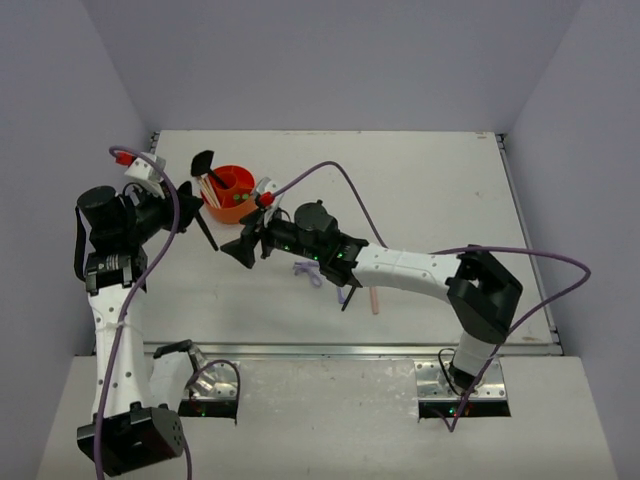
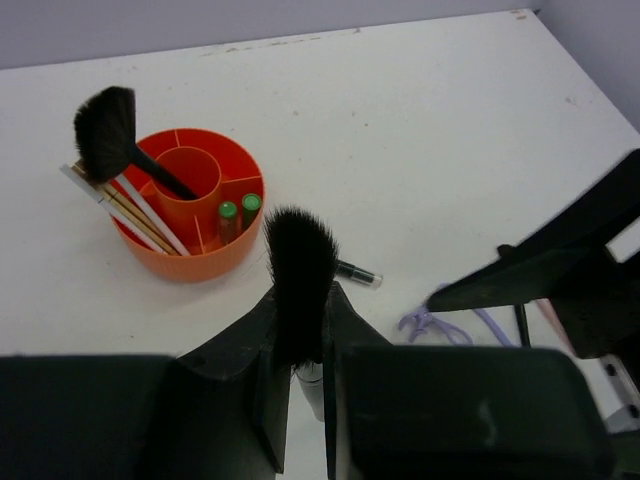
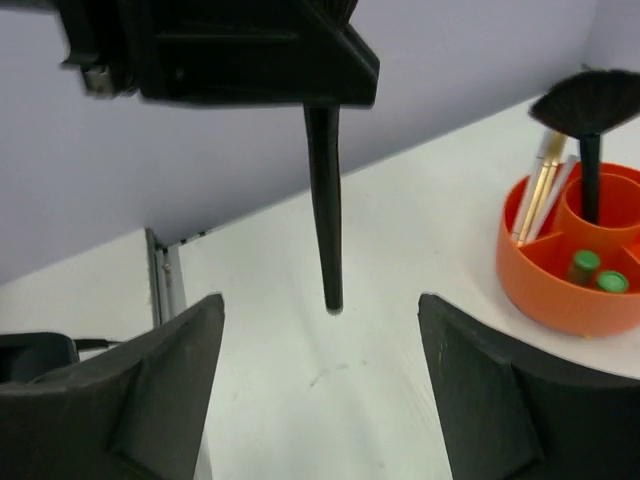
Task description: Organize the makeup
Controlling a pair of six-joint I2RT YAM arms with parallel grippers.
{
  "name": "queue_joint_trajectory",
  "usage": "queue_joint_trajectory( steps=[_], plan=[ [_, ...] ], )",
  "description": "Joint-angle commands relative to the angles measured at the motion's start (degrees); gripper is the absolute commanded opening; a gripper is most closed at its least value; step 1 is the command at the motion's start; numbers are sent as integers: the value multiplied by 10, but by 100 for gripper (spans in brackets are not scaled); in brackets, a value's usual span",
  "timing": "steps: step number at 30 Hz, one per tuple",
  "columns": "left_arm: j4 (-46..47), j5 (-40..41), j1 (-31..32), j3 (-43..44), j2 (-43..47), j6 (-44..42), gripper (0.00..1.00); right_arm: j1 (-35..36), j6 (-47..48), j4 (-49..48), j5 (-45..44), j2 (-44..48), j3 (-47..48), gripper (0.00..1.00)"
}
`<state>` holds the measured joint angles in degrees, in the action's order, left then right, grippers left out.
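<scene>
From my console, the white table (image 1: 430, 180) fills the frame, with the two arms meeting near its far left. The left gripper (image 2: 303, 340) is clamped on a black brush (image 2: 300, 280) - bristles showing past its fingers, handle pointing toward the right gripper (image 3: 320, 305). That one faces it with jaws spread wide, holding nothing. The handle's tip hangs between its fingers and touches neither.

Just beside them sits the orange tub (image 2: 215, 262). A fan brush (image 2: 105, 128) stands in its centre cup, thin pale sticks (image 2: 140, 215) lean in one outer compartment, and two green tubes (image 2: 229, 211) stand in another.

Loose on the table by the right arm (image 1: 400, 268) lie the lilac looped tool (image 1: 308, 270), a pink stick (image 1: 374, 300) and a dark pencil (image 1: 348, 296).
</scene>
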<state>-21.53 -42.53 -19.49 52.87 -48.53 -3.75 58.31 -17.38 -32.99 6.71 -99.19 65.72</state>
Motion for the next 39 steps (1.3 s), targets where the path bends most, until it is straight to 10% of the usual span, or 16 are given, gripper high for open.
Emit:
queue_joint_trajectory(
  steps=[1,11,18,39],
  plan=[
    [100,33,-3,28,-30,-13,0,-18,43,28,-83,99,-70,85],
    [419,29,-3,64,-204,84,0,-124,-21,275,-175,225,-143,88],
    [640,17,36,1,-277,56,0,-165,-34,282,-214,236,-202,88],
    [717,47,79,-24,-432,0,0,-179,-28,295,-221,187,-211,89]
  ],
)
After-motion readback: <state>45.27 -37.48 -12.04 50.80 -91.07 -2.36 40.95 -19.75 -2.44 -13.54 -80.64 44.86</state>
